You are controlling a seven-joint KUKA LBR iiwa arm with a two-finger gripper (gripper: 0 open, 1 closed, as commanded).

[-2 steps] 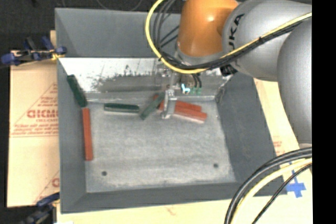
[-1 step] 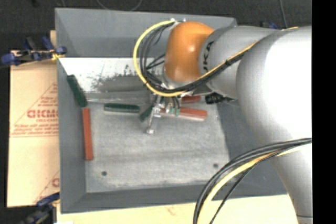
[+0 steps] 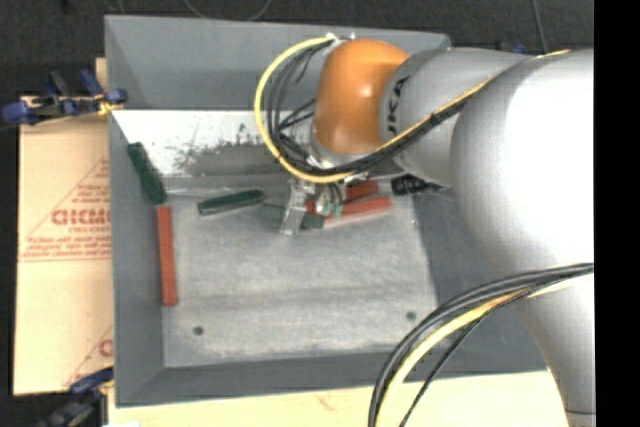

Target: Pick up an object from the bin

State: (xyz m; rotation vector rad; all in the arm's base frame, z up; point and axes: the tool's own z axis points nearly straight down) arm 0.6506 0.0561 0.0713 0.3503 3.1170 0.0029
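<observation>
The slim red-orange plastic stick point(image 3: 372, 207) lies flat just right of our gripper point(image 3: 301, 217), which hangs low there, presumably to grasp it, though we cannot tell how open the claw is or what it holds.

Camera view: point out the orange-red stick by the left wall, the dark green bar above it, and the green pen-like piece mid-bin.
orange-red stick point(image 3: 166, 255), camera view, middle of its length.
dark green bar point(image 3: 146, 174), camera view, middle of its length.
green pen-like piece point(image 3: 232, 203), camera view, middle of its body.
</observation>
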